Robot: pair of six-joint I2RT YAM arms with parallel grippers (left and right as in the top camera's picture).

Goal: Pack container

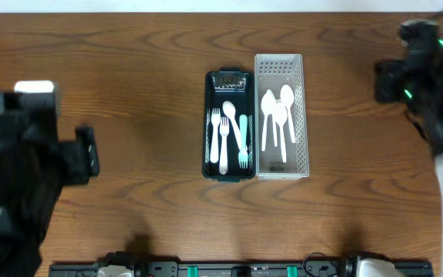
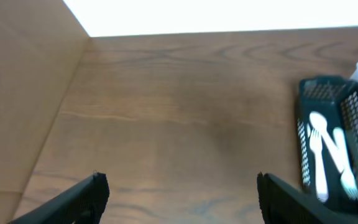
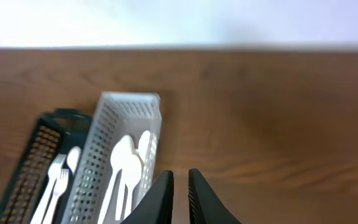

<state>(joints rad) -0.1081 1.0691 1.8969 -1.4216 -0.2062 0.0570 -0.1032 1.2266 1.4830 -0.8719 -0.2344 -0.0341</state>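
Observation:
A dark green basket [image 1: 229, 173] sits mid-table holding white forks, a white spoon and a teal fork [image 1: 243, 142]. Touching its right side is a white basket [image 1: 301, 115] holding four white spoons [image 1: 277, 115]. Both baskets show in the right wrist view, the green basket [image 3: 27, 168] and the white basket [image 3: 98, 149], and the green basket also shows in the left wrist view [image 2: 309, 106]. My left gripper [image 2: 179, 186] is open and empty, far left of the baskets. My right gripper [image 3: 180, 183] is shut and empty, raised to the right of the white basket.
The wooden table [image 1: 129, 85] runs to a pale wall at the far edge. The left arm [image 1: 21, 169] covers the left side and the right arm [image 1: 429, 69] the far right corner. A black rail [image 1: 237, 269] lies along the front edge.

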